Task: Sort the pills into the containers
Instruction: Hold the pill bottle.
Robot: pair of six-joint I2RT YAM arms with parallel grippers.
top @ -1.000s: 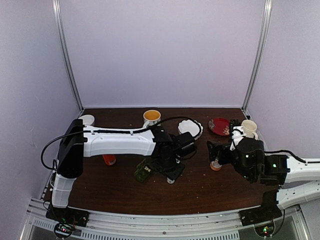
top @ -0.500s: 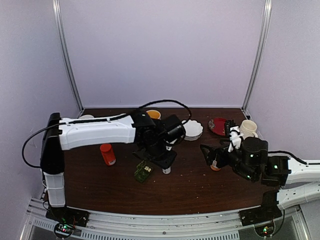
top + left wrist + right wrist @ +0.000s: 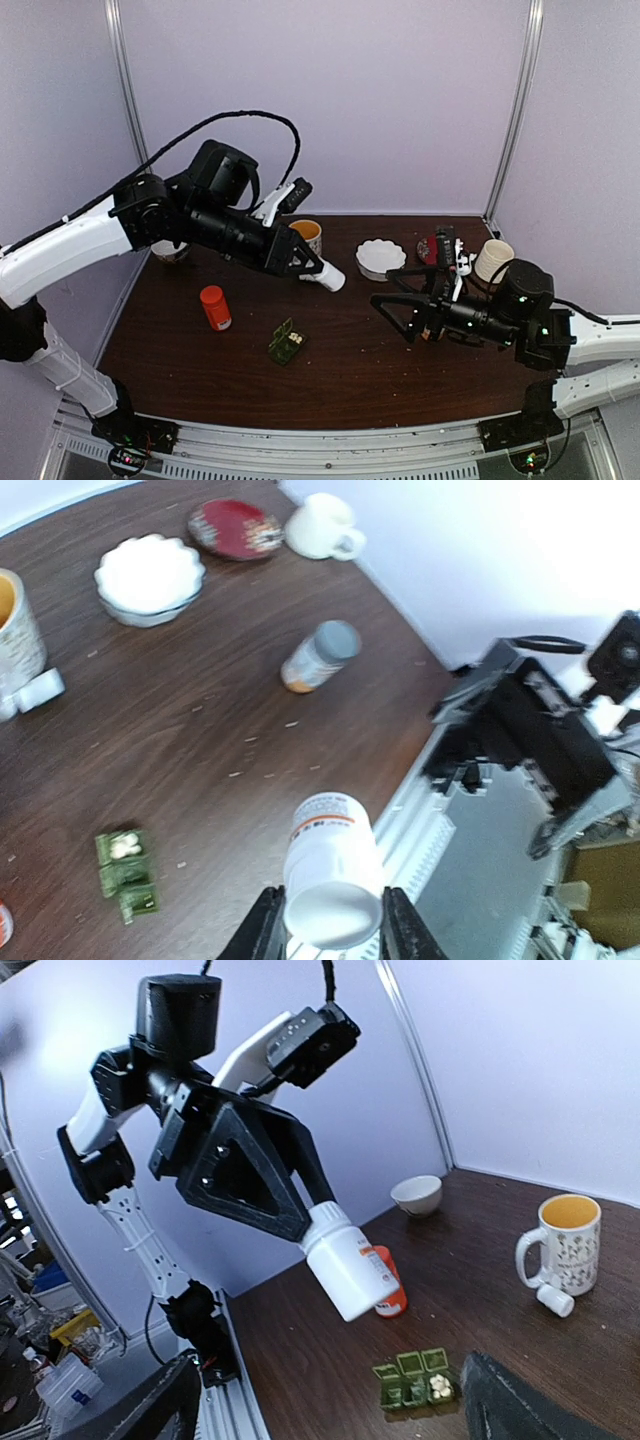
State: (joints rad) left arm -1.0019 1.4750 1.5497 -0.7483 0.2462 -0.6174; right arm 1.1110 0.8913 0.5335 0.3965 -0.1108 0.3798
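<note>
My left pincer (image 3: 303,263) clamps a white bottle (image 3: 330,275) high over the tabletop (image 3: 380,370), probably for tipping pills into the pill box (image 3: 287,342); my right pincer (image 3: 397,305) gapes empty.

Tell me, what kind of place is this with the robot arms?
Looks like a robot lab test booth, not a home. A left arm and right arm sit on a metal rail by a brown table, with plain pale panels all round.

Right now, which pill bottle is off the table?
The large white bottle in the jaws of the left gripper; the orange bottle and grey-capped bottle rest on the table.
</note>
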